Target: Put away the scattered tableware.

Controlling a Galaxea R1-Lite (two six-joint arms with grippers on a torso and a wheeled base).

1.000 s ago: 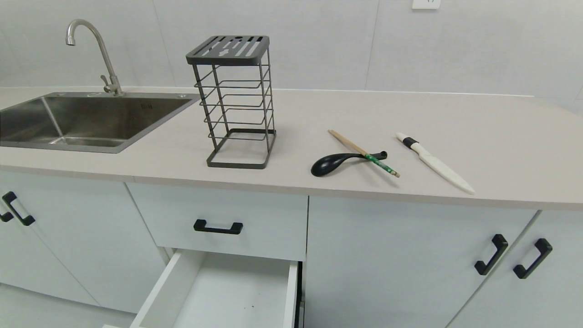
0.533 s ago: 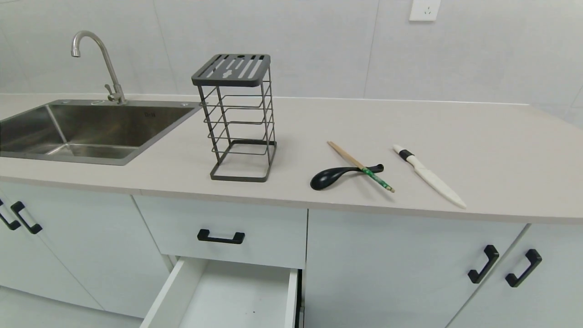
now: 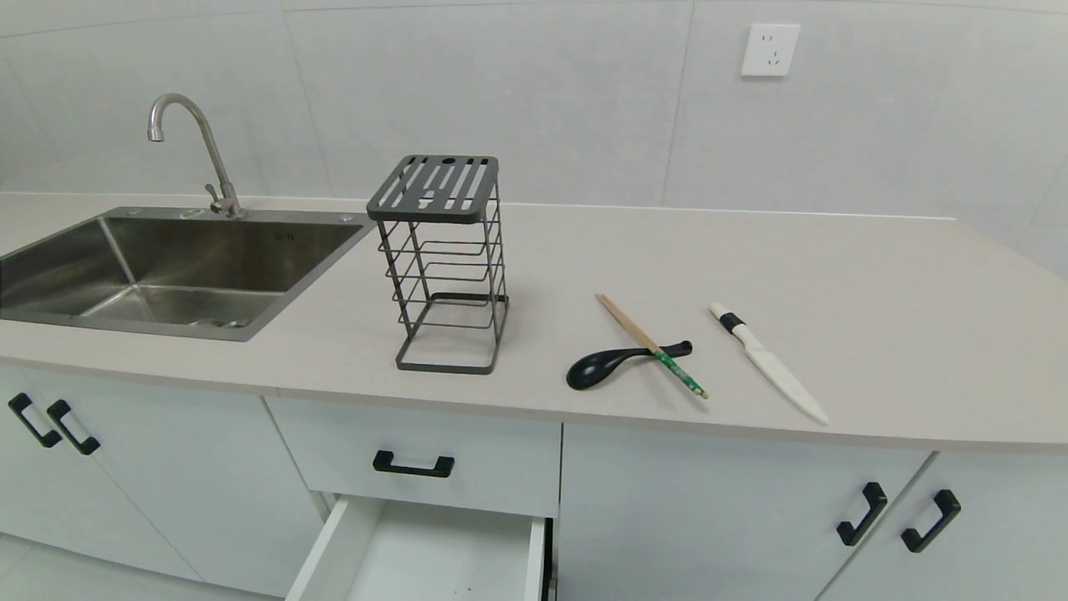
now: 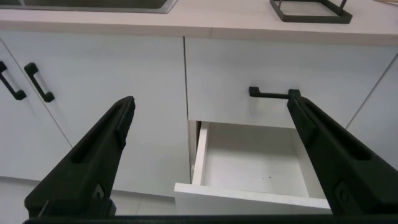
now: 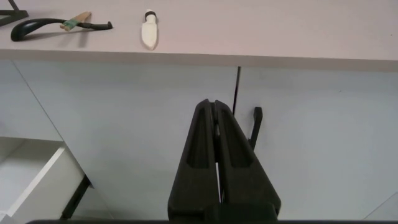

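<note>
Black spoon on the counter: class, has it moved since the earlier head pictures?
No. The black spoon still lies right of the wire rack, crossed by the chopsticks; the whole view shifted, so the camera moved.

The table carries one black spoon, one white knife and one pair of chopsticks, its sticks lying too close together to count apart. One wire rack stands there. There is one sink, one faucet and one wall socket. The two drawers are a shut drawer and an open drawer. There are five black handles.
</note>
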